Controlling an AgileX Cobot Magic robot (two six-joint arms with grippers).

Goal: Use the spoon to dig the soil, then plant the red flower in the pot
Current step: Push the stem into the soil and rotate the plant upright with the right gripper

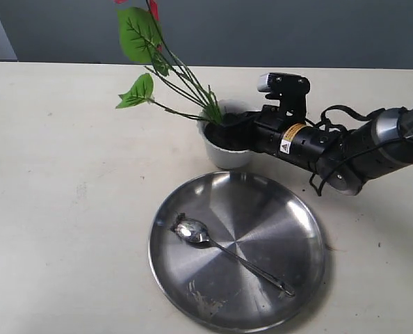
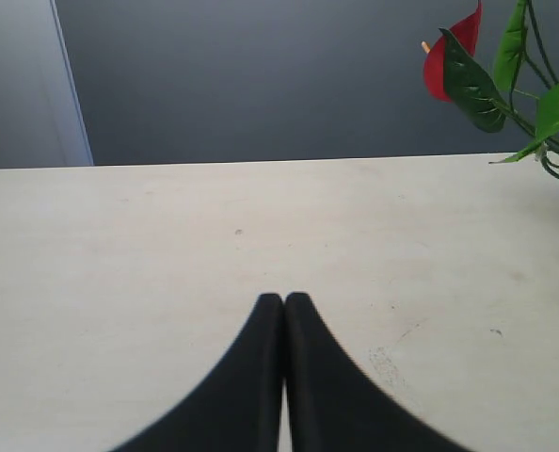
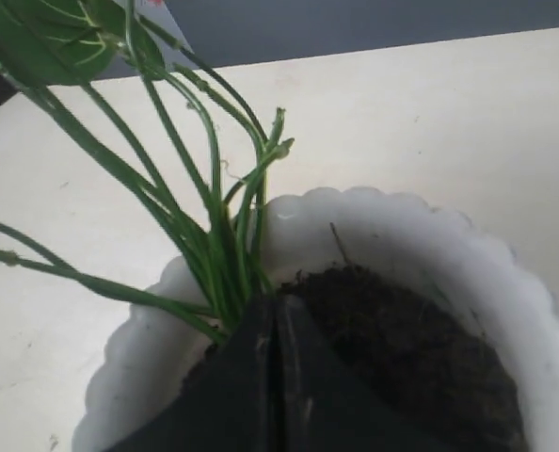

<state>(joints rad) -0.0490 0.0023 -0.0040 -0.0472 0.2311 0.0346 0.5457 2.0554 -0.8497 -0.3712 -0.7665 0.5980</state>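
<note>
The red flower [image 1: 185,78] stands in the white scalloped pot [image 1: 224,158], leaning to the left; its red bloom [image 2: 454,52] and leaves also show in the left wrist view. Dark soil [image 3: 402,330] fills the pot [image 3: 392,212]. My right gripper [image 3: 276,306] is shut, its tips down in the soil right beside the base of the green stems [image 3: 214,235]; no stem shows between the jaws. In the exterior view it [image 1: 226,131] reaches into the pot from the right. The spoon [image 1: 227,250] lies on the steel plate [image 1: 166,273]. My left gripper [image 2: 284,299] is shut over bare table.
The large round steel plate lies just in front of the pot, with crumbs of soil on it near the front. The pale table [image 1: 60,181] stretches to the left. A grey wall [image 2: 261,75] stands behind the table's far edge.
</note>
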